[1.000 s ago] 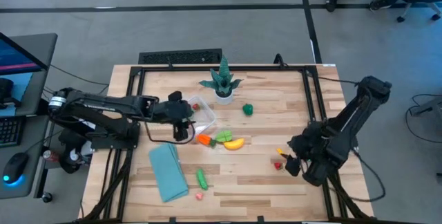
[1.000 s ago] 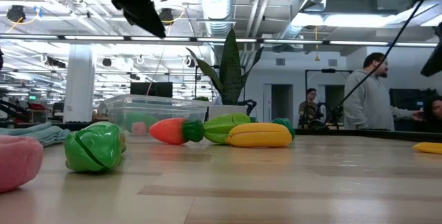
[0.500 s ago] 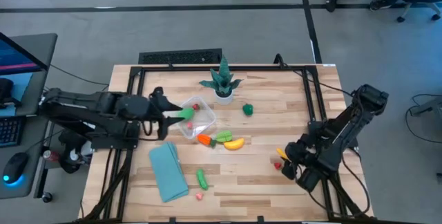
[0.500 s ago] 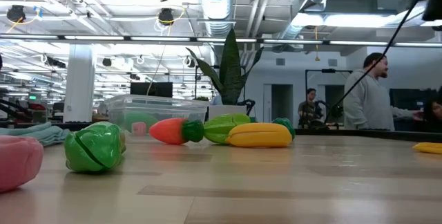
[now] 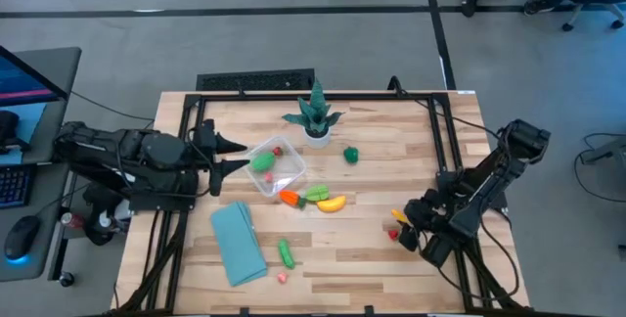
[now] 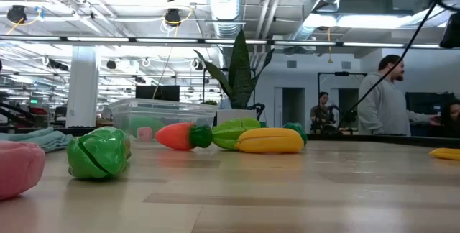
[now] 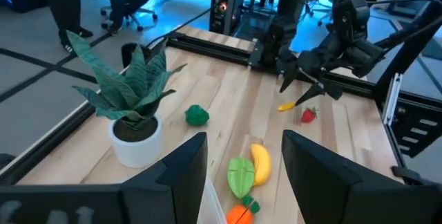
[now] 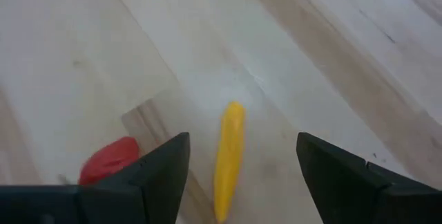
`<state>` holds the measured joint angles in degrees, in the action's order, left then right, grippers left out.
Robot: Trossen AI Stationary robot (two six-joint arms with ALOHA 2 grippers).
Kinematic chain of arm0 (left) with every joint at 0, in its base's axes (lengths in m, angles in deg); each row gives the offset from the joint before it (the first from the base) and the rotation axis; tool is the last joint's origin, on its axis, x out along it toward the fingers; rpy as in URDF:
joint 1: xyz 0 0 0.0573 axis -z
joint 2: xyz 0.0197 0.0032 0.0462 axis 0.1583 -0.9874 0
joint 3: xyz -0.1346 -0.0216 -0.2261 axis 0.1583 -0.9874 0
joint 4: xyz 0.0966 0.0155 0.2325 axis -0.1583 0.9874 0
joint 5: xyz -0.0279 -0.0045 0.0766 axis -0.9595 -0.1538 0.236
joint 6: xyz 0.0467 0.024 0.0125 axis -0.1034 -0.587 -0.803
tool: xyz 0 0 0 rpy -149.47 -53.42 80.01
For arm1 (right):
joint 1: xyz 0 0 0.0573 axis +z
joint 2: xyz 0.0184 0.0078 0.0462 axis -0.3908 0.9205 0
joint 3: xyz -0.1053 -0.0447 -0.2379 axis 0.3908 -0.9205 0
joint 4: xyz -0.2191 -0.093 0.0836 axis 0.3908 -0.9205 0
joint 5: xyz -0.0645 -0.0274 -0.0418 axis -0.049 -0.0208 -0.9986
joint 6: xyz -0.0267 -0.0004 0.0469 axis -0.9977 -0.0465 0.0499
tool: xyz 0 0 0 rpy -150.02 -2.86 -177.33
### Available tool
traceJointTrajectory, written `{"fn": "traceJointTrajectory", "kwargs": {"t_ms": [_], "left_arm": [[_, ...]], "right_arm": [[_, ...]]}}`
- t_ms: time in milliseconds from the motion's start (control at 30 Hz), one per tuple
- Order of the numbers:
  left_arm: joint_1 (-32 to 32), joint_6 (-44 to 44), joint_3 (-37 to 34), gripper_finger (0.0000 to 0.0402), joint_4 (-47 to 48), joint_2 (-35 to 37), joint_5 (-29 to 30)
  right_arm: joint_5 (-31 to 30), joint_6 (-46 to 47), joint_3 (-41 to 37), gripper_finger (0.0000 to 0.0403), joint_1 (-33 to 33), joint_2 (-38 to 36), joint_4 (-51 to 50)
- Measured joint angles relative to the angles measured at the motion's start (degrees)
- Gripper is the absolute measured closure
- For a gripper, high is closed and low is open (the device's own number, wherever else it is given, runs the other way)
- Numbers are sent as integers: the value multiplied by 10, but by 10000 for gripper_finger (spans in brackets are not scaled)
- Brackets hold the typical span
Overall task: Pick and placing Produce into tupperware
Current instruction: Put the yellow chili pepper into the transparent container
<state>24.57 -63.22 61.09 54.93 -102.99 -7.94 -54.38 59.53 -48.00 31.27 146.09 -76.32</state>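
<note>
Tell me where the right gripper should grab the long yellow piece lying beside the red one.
Grip the yellow piece across its narrow middle, coming straight down. It lies flat and slender, lengthwise between the right gripper's open fingers; the red piece sits apart to one side.

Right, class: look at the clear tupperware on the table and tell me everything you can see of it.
The tupperware is a clear, shallow plastic container, squarish with rounded corners, and looks like thin see-through plastic. It stands open and upright on the wooden table, turned at an angle to the table's edges, in front of the potted plant. Inside lie a green piece and a small red piece. The left gripper is part open, raised well above the table, not touching.
</note>
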Motion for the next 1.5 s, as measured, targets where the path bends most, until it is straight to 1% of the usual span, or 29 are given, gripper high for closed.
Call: {"fn": "traceJointTrajectory", "kwargs": {"t_ms": [100,200,267,567,767,967,1100,1333,1500], "left_arm": [[3,2,0,223,0,0,0],[3,2,0,223,0,-1,1],[3,2,0,223,0,-1,11],[3,2,0,223,0,-1,14],[3,2,0,223,0,-1,14],[3,2,0,223,0,-1,14],[3,2,0,223,0,-1,15],[3,4,0,223,0,-1,15],[3,5,0,223,0,-1,20]], "right_arm": [[6,0,-9,164,-15,0,40],[30,-5,-21,178,-30,0,91],[39,-6,-29,188,-36,0,107],[44,-5,-33,224,-39,0,102],[68,-7,-33,242,-39,0,89],[74,-9,-33,250,-41,0,89],[91,-17,-37,250,-53,0,95],[95,-21,-41,254,-73,-2,101],[96,-23,-41,265,-74,-2,101]]}}
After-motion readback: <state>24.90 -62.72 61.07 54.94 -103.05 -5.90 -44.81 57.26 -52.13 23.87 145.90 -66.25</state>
